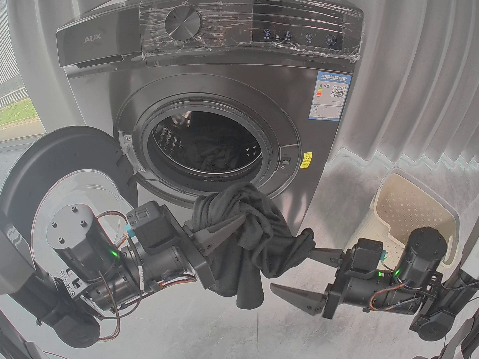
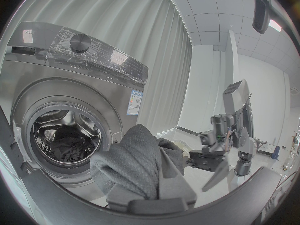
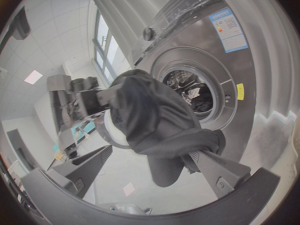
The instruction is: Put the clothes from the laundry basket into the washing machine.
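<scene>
A dark grey garment (image 1: 249, 235) hangs bunched in front of the washing machine (image 1: 209, 76), just below its open round drum opening (image 1: 204, 143). My left gripper (image 1: 232, 240) is shut on the garment (image 2: 134, 160), whose folds cover most of the fingers. My right gripper (image 1: 292, 270) stands open at the garment's right side, one fingertip (image 3: 193, 155) touching the trailing end of the cloth (image 3: 147, 116). Dark clothes (image 1: 214, 150) lie inside the drum. The cream laundry basket (image 1: 414, 210) sits on the floor at the right, behind the right arm.
The machine's round door (image 1: 60, 165) is swung fully open to the left, right beside my left arm. A pleated curtain (image 1: 424, 76) hangs behind and to the right of the machine. Bare grey floor (image 1: 249, 330) lies below both grippers.
</scene>
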Controlling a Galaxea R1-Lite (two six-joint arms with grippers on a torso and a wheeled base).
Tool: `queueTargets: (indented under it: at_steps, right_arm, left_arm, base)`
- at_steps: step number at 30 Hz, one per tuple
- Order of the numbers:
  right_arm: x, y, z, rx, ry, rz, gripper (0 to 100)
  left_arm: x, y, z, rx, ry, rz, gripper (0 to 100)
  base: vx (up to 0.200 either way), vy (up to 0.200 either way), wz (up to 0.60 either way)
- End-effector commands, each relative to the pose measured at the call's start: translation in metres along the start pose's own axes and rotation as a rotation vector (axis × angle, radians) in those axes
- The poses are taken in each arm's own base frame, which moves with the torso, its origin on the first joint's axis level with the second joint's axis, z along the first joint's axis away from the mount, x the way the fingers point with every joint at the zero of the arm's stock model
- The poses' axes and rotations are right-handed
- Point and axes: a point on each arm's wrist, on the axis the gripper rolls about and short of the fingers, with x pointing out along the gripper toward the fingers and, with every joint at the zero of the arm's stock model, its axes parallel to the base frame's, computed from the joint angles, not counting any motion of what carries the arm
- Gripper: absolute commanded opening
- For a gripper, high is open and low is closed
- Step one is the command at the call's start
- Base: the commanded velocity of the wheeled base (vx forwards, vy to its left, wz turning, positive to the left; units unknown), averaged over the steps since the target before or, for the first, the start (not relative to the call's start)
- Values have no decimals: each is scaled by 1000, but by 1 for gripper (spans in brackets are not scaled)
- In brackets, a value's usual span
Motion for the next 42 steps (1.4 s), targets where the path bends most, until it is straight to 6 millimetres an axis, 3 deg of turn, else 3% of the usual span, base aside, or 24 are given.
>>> queueTargets:
  at_steps: [1,10,16,25,34,42]
  right_arm:
    - [-15,12,3,-13,-2,56,100]
    - [-29,15,-3,-4,47,124,100]
    - [-12,-3,10,-80,-23,67,100]
    - [39,-29,5,-101,-37,45,100]
    - [58,-40,-8,-97,-13,35,100]
    - [70,-35,-18,-91,9,63,100]
  left_arm:
    - [0,6,0,3,-2,20,0]
    - [-1,11,1,2,-5,39,0]
    - [-2,9,2,4,-8,30,0]
    - [-5,6,6,3,-20,12,0]
    - [-6,4,9,6,-30,-13,0]
    - [-7,1,9,3,-27,-25,0]
  base:
    - [0,0,0]
    - [0,0,0]
    - [0,0,0]
    - [0,0,0]
    - [0,0,0]
    - [0,0,0]
